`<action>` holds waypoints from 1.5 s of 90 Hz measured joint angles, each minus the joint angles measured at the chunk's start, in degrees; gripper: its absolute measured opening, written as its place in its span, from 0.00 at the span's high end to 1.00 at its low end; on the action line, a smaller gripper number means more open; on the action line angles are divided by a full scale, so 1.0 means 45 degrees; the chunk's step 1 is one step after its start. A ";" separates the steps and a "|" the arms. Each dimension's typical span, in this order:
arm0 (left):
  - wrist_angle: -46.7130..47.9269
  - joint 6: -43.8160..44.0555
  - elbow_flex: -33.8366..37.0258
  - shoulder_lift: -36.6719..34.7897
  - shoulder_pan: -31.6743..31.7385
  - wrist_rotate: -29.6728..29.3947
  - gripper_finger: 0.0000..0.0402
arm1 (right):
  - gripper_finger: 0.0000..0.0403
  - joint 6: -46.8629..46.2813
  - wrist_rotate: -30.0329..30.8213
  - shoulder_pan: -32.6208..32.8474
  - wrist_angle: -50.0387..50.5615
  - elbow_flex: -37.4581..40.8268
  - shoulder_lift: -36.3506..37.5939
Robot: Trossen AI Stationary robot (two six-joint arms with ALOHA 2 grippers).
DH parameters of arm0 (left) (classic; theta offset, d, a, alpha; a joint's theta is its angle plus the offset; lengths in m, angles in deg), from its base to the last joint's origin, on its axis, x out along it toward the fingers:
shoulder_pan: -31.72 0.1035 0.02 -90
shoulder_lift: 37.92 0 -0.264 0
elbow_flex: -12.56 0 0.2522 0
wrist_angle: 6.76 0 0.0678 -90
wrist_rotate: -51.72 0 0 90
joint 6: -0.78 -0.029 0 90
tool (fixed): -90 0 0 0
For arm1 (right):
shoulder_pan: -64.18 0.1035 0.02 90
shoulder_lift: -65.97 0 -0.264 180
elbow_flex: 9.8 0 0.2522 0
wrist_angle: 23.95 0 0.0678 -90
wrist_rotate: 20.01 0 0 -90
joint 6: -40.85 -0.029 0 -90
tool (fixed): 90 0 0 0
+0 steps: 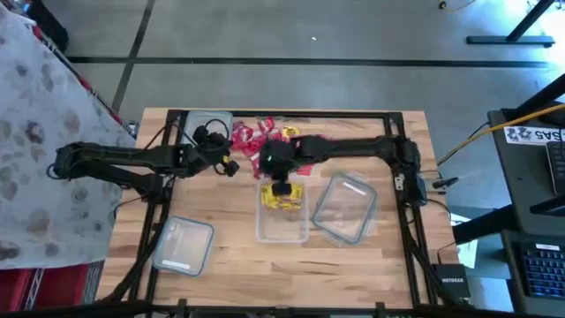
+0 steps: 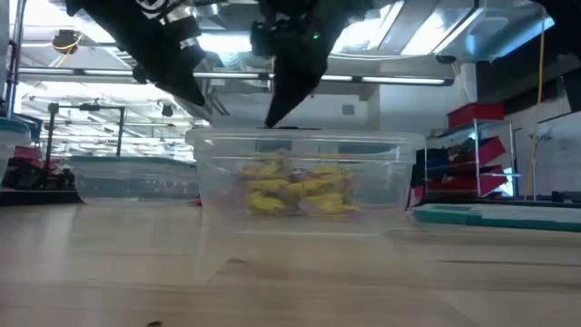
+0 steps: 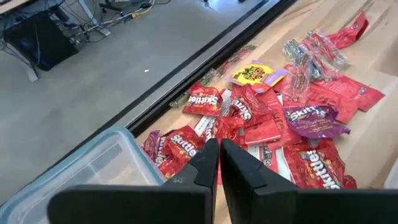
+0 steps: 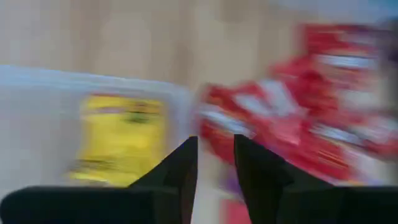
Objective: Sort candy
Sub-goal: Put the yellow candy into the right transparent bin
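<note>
The candy pile (image 1: 275,141) lies at about 12 o'clock on the surface (image 1: 229,265), mostly red packets with a few yellow and purple ones. Yellow pieces (image 1: 284,196) already sit in the middle clear tub (image 1: 282,225), just toward 6 o'clock of the pile.

The right gripper (image 1: 280,187) hovers over that tub's far rim, its fingers (image 4: 180,168) slightly parted with nothing seen between them, though its wrist view is blurred. It probably needs to go back to the pile for another yellow piece, coming straight down on a single packet.

The left gripper (image 3: 219,163) is at about 9 o'clock of the pile beside the far-left tub (image 3: 93,168), fingers nearly together and empty. It should stay out of the right arm's path.
</note>
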State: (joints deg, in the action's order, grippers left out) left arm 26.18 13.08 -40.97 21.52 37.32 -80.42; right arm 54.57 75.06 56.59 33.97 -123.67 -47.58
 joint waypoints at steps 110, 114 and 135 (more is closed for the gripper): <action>0.0252 -0.0085 0.0000 0.0005 0.0437 -0.0094 1.00 | 0.63 0.3367 -0.3026 -0.6073 -0.3537 0.3077 -0.2328; 0.0291 -0.0052 0.0000 0.0005 0.0437 -0.0089 1.00 | 0.68 0.3348 -0.3032 -0.6071 -0.3530 0.3077 -0.2333; 0.0310 0.0068 0.0000 0.0005 0.0432 0.0220 1.00 | 0.97 0.2701 -0.2040 -0.5955 -0.2908 0.2878 -0.1993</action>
State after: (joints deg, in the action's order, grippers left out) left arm 27.58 13.39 -40.97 21.54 39.27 -79.43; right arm 66.72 65.88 29.79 20.88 -110.72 -56.55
